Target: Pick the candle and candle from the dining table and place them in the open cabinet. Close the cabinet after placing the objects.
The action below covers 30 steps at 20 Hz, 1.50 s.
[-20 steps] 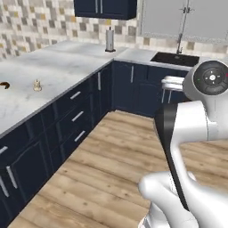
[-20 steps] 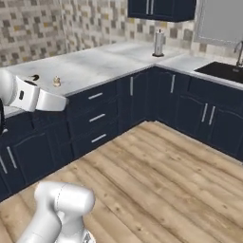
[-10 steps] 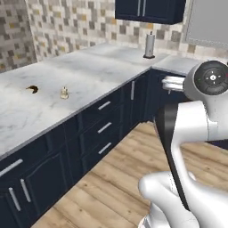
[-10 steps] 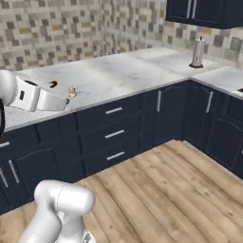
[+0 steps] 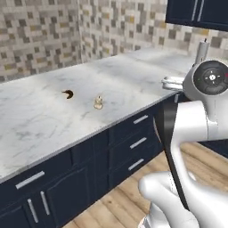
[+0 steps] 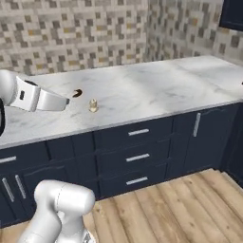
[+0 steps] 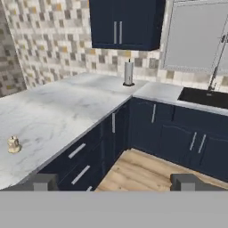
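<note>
We judge step in hand: approach to first pickup, nothing collected yet. Gripper [image 7: 114, 181] spread wide, empty, held off counter edge over floor. Short cream candle [image 5: 98, 103] upright on marble dining table [image 5: 40, 124], near front edge; brown pastry [image 5: 67, 94] just behind it. Second candle, slim taper: we can't make it out here. Wall cabinet [image 7: 122, 23] far along wall, doors look closed from this angle. Next: we bring hand over candle, lower, close on it.
</note>
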### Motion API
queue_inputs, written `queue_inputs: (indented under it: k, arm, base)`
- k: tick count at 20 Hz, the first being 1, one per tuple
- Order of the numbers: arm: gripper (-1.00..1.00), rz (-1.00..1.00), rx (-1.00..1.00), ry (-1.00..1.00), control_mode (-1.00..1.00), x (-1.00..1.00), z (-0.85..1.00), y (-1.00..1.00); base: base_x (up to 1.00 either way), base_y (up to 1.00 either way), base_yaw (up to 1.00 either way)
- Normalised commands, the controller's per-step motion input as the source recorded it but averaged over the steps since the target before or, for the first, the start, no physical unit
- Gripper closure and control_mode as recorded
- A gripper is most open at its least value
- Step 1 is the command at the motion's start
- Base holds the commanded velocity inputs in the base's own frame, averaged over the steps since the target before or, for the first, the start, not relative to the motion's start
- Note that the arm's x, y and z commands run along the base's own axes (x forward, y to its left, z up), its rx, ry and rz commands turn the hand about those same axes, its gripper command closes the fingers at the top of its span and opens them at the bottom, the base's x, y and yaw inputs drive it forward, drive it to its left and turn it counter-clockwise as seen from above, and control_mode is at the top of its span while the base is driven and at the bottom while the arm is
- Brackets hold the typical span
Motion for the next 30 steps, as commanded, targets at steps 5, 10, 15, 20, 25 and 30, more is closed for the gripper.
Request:
queue_inputs:
  k: [5, 10, 15, 20, 25, 30]
  arm:
    - [-1.00, 0.00, 0.00, 0.00, 1.00, 0.00, 0.00, 0.00]
    - [-1.00, 0.00, 0.00, 0.00, 1.00, 0.00, 0.00, 0.00]
    - [-1.00, 0.00, 0.00, 0.00, 1.00, 0.00, 0.00, 0.00]
    - [-1.00, 0.00, 0.00, 0.00, 1.00, 0.00, 0.00, 0.00]
    - [-1.00, 0.00, 0.00, 0.00, 1.00, 0.00, 0.00, 0.00]
    - [-1.00, 0.00, 0.00, 0.00, 1.00, 0.00, 0.00, 0.00]
  base:
    - [0.57, -0.14, 0.54]
    - [0.39, -0.22, 0.60]
    - [0.23, -0.24, 0.60]
    - [0.01, -0.65, 0.48]
    - [0.00, -0.95, 0.26]
    - [-0.03, -0.93, 0.10]
